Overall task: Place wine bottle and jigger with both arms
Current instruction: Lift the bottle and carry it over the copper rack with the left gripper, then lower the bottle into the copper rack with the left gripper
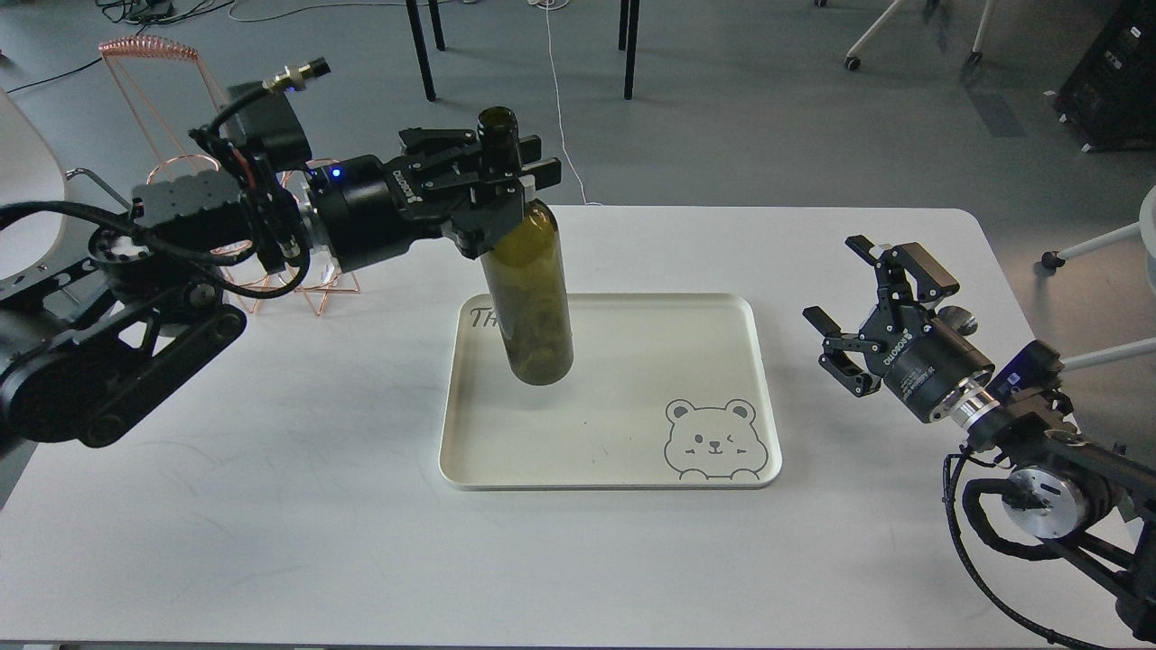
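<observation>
From the head view, the left gripper [506, 181] is gripping the wine bottle [533, 280] at its neck, fingers clamped on the glass just below the mouth, and the bottle is hanging upright over the back left part of the cream tray [632, 478], its base looking very near or just touching the tray floor; which of the two cannot be told from here. The right gripper [867, 311] is hovering above the white tabletop [271, 506] well to the right of the tray, its fingers spread apart and holding nothing. The jigger [959, 318] seems to be peeking out just behind that gripper as a small silver shape, mostly hidden, so its pose is unclear. A copper wire rack [153, 99] is standing behind the left arm. In my judgement the bottle is being lifted off the tray and carried toward the copper wire rack, and doing it well is meaning lifting clear, keeping the bottle steady, feeling it settle in the rack, then opening the fingers without nudging the neck sideways, since a tall narrow bottle is tipping easily. The right arm is then needing to close around the jigger's waist squarely.
</observation>
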### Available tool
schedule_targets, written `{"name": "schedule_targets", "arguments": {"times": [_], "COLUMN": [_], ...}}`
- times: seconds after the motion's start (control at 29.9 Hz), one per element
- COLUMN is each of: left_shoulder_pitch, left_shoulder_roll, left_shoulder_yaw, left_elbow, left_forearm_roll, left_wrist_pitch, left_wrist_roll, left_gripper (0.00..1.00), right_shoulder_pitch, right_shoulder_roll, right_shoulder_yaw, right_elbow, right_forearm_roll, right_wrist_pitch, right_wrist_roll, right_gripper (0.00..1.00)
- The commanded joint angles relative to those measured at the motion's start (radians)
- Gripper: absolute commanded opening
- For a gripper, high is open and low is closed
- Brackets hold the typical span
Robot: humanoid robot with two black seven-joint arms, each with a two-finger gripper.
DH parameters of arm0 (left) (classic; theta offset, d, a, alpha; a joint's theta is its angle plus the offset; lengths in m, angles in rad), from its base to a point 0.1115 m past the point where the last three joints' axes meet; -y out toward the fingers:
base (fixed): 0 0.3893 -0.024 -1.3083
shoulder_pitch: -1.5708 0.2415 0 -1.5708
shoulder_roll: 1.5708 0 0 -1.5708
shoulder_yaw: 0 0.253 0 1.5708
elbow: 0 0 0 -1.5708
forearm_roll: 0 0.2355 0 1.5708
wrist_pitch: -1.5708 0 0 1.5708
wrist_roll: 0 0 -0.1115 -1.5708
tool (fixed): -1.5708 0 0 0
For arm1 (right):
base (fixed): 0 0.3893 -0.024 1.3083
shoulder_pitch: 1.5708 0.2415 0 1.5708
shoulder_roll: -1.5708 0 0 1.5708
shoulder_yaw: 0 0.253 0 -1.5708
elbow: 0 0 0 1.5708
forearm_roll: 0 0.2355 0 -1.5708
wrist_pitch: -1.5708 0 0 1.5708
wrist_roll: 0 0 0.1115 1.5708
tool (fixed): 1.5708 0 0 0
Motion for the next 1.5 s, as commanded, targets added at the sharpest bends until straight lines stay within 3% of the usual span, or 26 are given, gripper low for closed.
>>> {"name": "schedule_targets", "arguments": {"times": [0.0, 0.33, 0.53, 0.77, 1.47], "left_shoulder_pitch": [-0.088, -0.216, -0.224, -0.229, -0.226], "left_shoulder_roll": [0.106, 0.207, 0.198, 0.183, 0.144], "left_shoulder_yaw": [0.004, 0.006, 0.009, 0.107, 0.123], "left_elbow": [0.028, 0.348, 0.449, 0.512, 0.566], "left_forearm_roll": [-0.087, -0.082, -0.076, -0.079, -0.078], "left_wrist_pitch": [-0.018, -0.044, -0.038, 0.044, 0.054], "left_wrist_roll": [0.000, 0.000, 0.000, 0.000, 0.000], "left_gripper": [0.08, 0.08, 0.08, 0.08, 0.08], "right_shoulder_pitch": [0.000, 0.000, 0.000, 0.000, -0.006], "right_shoulder_roll": [0.001, 0.002, 0.002, 0.001, 0.001], "right_shoulder_yaw": [0.000, 0.000, 0.002, 0.002, 0.005], "right_elbow": [0.000, -0.003, -0.003, -0.003, -0.003], "right_forearm_roll": [0.000, -0.001, -0.015, -0.015, -0.015], "right_wrist_pitch": [0.000, -0.008, -0.008, -0.008, -0.013], "right_wrist_roll": [0.000, 0.000, 0.000, 0.000, 0.000], "right_gripper": [0.98, 0.98, 0.98, 0.98, 0.98]}}
